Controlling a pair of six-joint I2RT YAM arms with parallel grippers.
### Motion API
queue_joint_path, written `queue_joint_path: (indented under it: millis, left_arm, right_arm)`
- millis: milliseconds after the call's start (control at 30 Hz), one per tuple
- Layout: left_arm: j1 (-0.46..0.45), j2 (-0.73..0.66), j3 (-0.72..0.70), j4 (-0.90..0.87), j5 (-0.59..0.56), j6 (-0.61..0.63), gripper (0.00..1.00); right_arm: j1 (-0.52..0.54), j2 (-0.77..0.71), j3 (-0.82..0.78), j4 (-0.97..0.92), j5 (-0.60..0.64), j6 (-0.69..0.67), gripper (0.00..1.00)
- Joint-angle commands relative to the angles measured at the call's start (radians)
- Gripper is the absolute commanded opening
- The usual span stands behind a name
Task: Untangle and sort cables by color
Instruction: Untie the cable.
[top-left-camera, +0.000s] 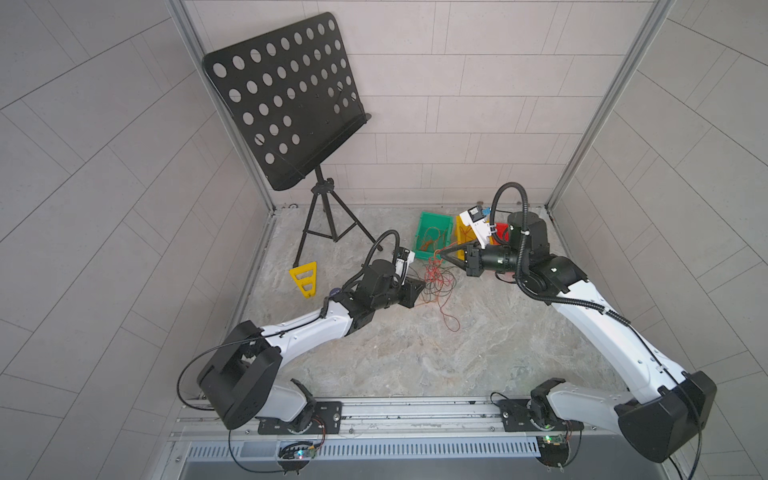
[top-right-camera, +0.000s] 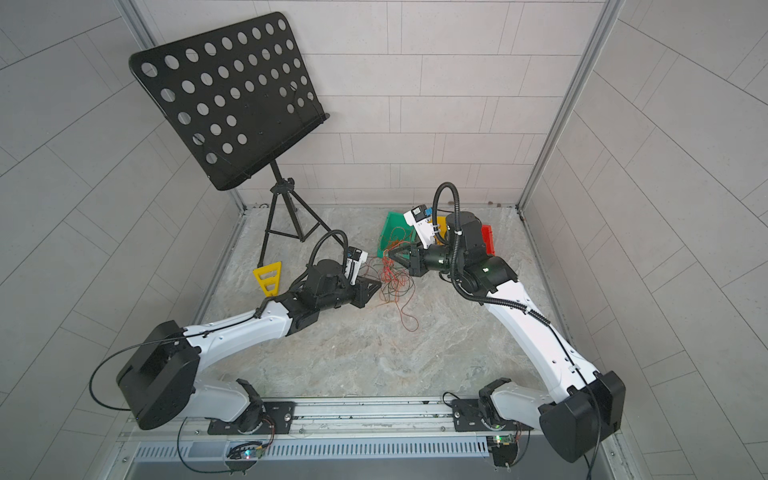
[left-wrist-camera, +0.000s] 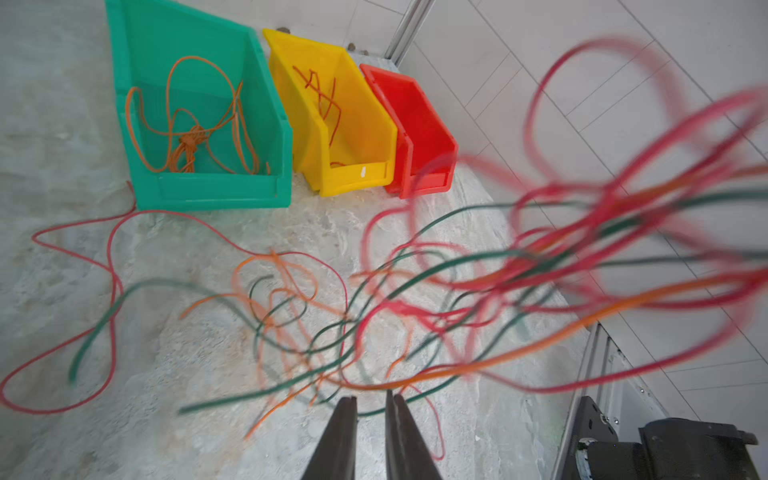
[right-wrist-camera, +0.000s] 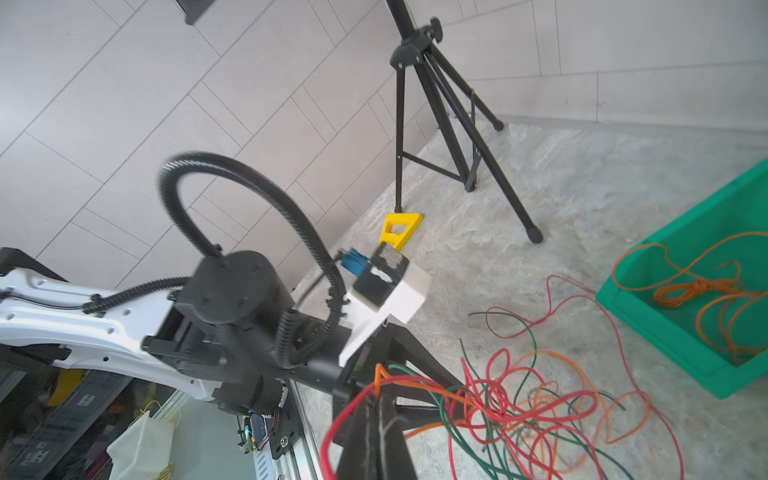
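Marbled tabletop (left-wrist-camera: 62, 104), green bin (left-wrist-camera: 216, 193) holding orange cables (left-wrist-camera: 189, 141)

The left arm (top-left-camera: 303, 328) and right arm (top-left-camera: 594, 328) stretch forward and bend inward toward each other. The left tool (left-wrist-camera: 372, 399) sits low, its jaws a narrow gap apart. The right tool (top-left-camera: 443, 256), held higher and pointing toward the left one, is pinched tight on several cables (top-left-camera: 436, 280).
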Motion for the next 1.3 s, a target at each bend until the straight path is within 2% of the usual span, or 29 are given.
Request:
queue_joint_path:
  millis: [0, 133, 300, 633, 767, 933, 1033, 1167, 1267]
  left_arm:
    - [0.024, -0.048, -0.028, 0.012, -0.007, 0.007, 0.23]
    - [0.031, -0.143, -0.037, 0.002, 0.003, 0.041, 0.30]
    - [0.029, -0.172, -0.030, 0.065, 0.114, 0.076, 0.47]
    - [0.028, 0.013, 0.012, 0.390, 0.223, -0.097, 0.54]
    - [0.027, 0.078, 0.017, 0.490, 0.230, -0.156, 0.56]
    - [0.027, 0.105, 0.004, 0.501, 0.175, -0.148, 0.59]
    - [0.028, 0.129, 0.008, 0.528, 0.194, -0.148, 0.67]
    - [0.028, 0.155, 0.010, 0.549, 0.206, -0.134, 0.72]
    - [0.025, 0.174, 0.004, 0.590, 0.237, -0.128, 0.80]
  right_arm:
    - [-0.002, -0.015, 0.026, -0.058, 0.003, -0.049, 0.00]
    - [-0.003, -0.007, 0.013, -0.058, -0.015, -0.045, 0.00]
    - [-0.004, -0.013, -0.006, -0.015, -0.042, -0.008, 0.00]
    - [0.002, -0.021, -0.033, 0.000, -0.076, 0.011, 0.00]
    - [0.010, -0.022, -0.046, 0.014, -0.089, 0.018, 0.00]
    - [0.012, -0.022, -0.051, 0.019, -0.111, 0.023, 0.00]
    - [0.016, -0.024, -0.053, 0.029, -0.128, 0.031, 0.00]
    - [0.018, -0.024, -0.062, 0.051, -0.141, 0.044, 0.00]
    - [0.019, -0.020, -0.067, 0.071, -0.149, 0.060, 0.00]
